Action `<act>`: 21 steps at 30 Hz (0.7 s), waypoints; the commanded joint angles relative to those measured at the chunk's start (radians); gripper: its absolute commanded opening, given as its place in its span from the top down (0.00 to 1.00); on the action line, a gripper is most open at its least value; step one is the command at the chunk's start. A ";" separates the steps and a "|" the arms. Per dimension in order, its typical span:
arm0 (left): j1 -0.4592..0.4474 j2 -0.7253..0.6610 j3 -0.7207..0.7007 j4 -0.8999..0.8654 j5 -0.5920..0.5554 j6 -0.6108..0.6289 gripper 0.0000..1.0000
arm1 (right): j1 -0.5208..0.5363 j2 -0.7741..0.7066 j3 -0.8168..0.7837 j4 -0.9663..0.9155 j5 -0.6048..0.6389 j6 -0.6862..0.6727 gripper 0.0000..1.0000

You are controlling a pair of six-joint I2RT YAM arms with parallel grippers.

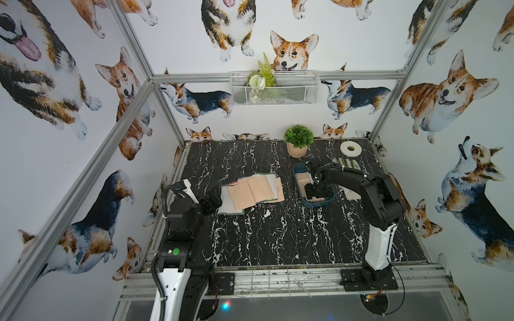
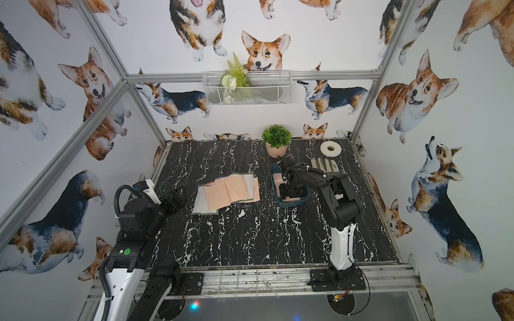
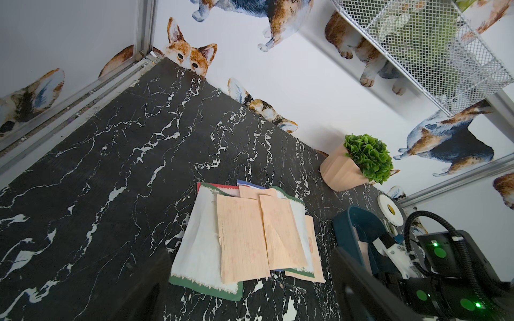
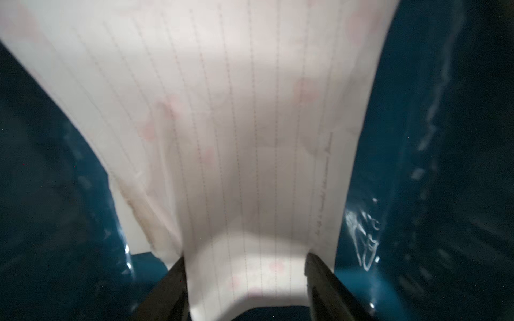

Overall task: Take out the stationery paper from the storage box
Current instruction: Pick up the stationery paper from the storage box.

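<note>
Left gripper (image 1: 213, 198): fingers wide apart, holding nothing, parked well above the table (image 1: 250, 244). The stationery paper (image 1: 251, 191) that is already out lies just ahead of those fingertips as a loose fanned pile, peach sheets over white bordered ones. I see no contact with the fingers.

Step in hand, my read: the right arm is pulling another sheet from the storage box (image 1: 297, 171). The right gripper (image 4: 244, 257) is down inside it. A lined peach sheet (image 4: 236, 125) runs between its two fingers (image 4: 325, 286) and bows up beyond them. The jaws stand partway in, and I can't tell if they pinch the sheet or only bracket it. Both top views show peach paper in the box either side of the fingers, so the job looks part done.

To do it well:
- Confirm a firm pinch at the near edge before lifting.
- Lift straight up, since the box walls sit close on both sides of the fingers.
- Watch for a second sheet clinging underneath.
- Go slow, because thin paper creases or tears.
- Nothing pins the box down, so it may slide or lift with the sheet.

Around the right fingers:
- The wire basket (image 1: 274, 89) is high on the back wall, well beyond them and out of play.
- The potted plant (image 1: 298, 139) stands just past the box's far end.
- The glove (image 1: 346, 163) and tape roll (image 1: 350, 149) lie beyond and outboard of them.

The table between box and pile looks clear, so the walls are the real obstacle.
</note>
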State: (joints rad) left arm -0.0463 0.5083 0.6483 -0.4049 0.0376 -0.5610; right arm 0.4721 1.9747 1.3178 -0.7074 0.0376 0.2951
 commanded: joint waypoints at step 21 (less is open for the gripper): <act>0.001 0.102 -0.018 0.119 0.186 -0.053 0.07 | 0.007 -0.258 0.076 -0.121 0.003 0.008 1.00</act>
State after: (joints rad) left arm -0.0460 0.5858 0.6319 -0.3622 0.1287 -0.5907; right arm 0.4774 1.7435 1.3808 -0.7731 0.0299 0.2951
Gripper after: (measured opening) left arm 0.927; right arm 0.066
